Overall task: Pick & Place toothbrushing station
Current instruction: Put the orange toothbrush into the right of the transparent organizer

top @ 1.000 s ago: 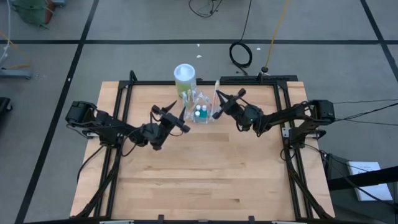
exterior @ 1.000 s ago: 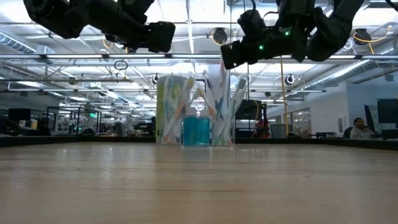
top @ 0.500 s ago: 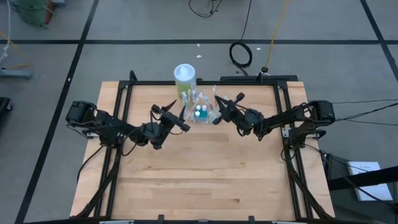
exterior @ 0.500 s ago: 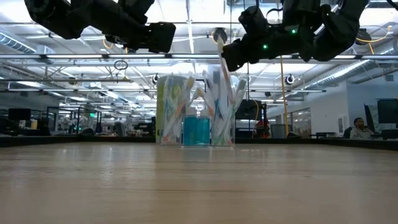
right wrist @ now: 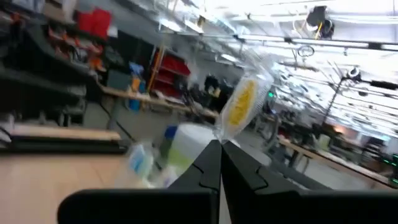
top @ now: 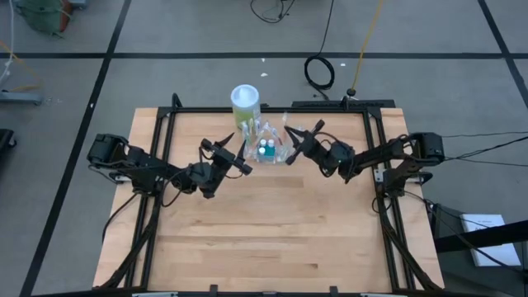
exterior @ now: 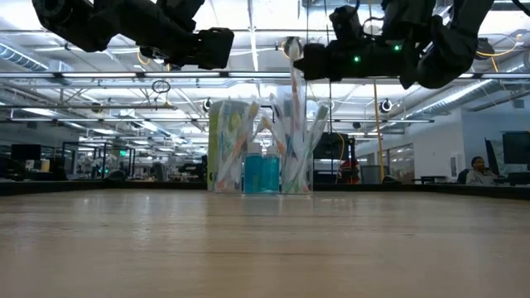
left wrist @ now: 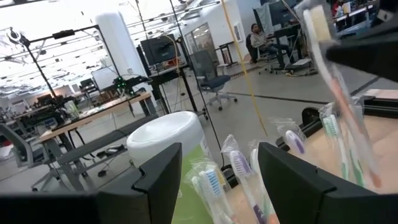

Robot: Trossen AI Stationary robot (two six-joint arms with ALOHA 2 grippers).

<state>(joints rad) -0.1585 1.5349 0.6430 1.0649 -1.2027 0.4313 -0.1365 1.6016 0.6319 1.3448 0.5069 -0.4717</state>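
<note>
The see-through toothbrushing station stands on the table's far middle part, holding several wrapped toothbrushes and some blue bottles. It also shows in the low view. The green canister with a white lid stands just behind it. My right gripper is over the station's right side, shut on a wrapped toothbrush. My left gripper hovers open and empty to the left of the station, above the table. My right gripper pinches the wrapped toothbrush's handle just below its head between its two fingers. The fingers come about level from the table's right side and lie across the brush. The brush stands nearly upright, head up, its lower end down among the brushes in the station.
Black frame rails run along the table's left, right and far edges. The near half of the wooden tabletop carries no objects. A person sits at a desk far off in the room.
My right gripper has shifted a little toward the table's near edge and tipped to about level. The toothbrush in it has swung upright, its head now above the gripper and its lower end over the station.
</note>
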